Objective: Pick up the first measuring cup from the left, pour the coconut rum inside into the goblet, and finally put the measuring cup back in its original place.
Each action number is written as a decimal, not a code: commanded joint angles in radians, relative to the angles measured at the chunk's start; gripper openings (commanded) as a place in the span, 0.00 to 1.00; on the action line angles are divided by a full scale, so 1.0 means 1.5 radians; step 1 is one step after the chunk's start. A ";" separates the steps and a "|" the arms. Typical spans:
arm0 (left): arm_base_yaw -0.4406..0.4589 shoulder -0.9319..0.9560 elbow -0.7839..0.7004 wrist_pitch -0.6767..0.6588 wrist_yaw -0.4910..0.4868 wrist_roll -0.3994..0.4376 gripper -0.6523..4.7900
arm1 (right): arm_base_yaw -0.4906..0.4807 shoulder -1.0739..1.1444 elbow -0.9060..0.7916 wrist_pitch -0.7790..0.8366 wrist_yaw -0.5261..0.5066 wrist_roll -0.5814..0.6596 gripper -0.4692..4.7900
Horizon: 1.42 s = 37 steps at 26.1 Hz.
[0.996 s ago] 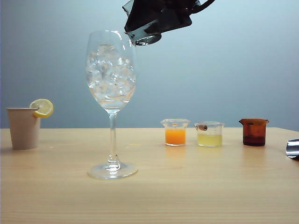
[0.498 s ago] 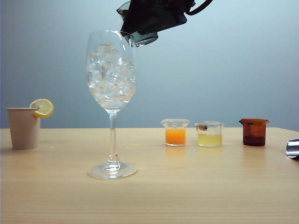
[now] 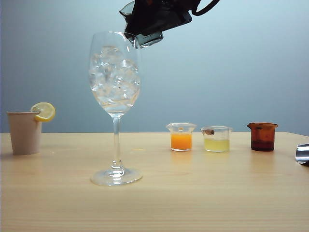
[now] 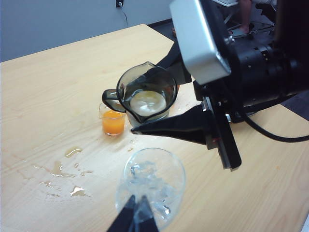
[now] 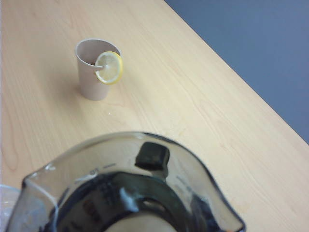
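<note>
The first measuring cup (image 3: 149, 39), smoky grey, hangs tilted above the goblet (image 3: 115, 92), its spout at the goblet's rim. My right gripper (image 3: 147, 29) is shut on it from the sides. In the left wrist view the cup (image 4: 145, 94) sits between the black fingers (image 4: 186, 126), with clear coconut rum (image 4: 147, 102) pooled inside. No stream shows. Ice fills the goblet's bowl (image 4: 157, 176). My left gripper (image 4: 137, 215) hovers high above the goblet, shut and empty. The cup (image 5: 130, 193) fills the lower part of the right wrist view.
A beige paper cup with a lemon slice (image 3: 25, 131) stands far left. Right of the goblet stand an orange-liquid cup (image 3: 181, 137), a pale-yellow cup (image 3: 216, 139) and an amber cup (image 3: 262, 137). Spilled drops (image 4: 63, 166) lie on the table. A silver object (image 3: 302, 153) shows at the right edge.
The right gripper has shifted slightly left and rolled, tipping the measuring cup further towards the goblet's rim. Everything else has stayed still.
</note>
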 commanded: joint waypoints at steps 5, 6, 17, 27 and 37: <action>0.001 -0.001 0.003 0.006 0.005 0.000 0.11 | 0.001 -0.005 0.004 -0.007 -0.001 -0.057 0.32; 0.001 -0.001 0.003 0.006 0.005 0.000 0.11 | 0.001 -0.005 0.004 -0.009 -0.001 -0.057 0.31; 0.001 -0.001 0.003 0.006 0.004 0.000 0.11 | 0.000 -0.006 0.004 -0.019 -0.002 -0.095 0.31; 0.001 -0.001 0.003 0.005 0.005 0.000 0.11 | 0.000 -0.006 0.004 -0.023 -0.001 -0.128 0.31; 0.001 -0.001 0.003 0.003 0.004 0.001 0.11 | 0.002 -0.006 0.004 -0.024 -0.004 -0.169 0.31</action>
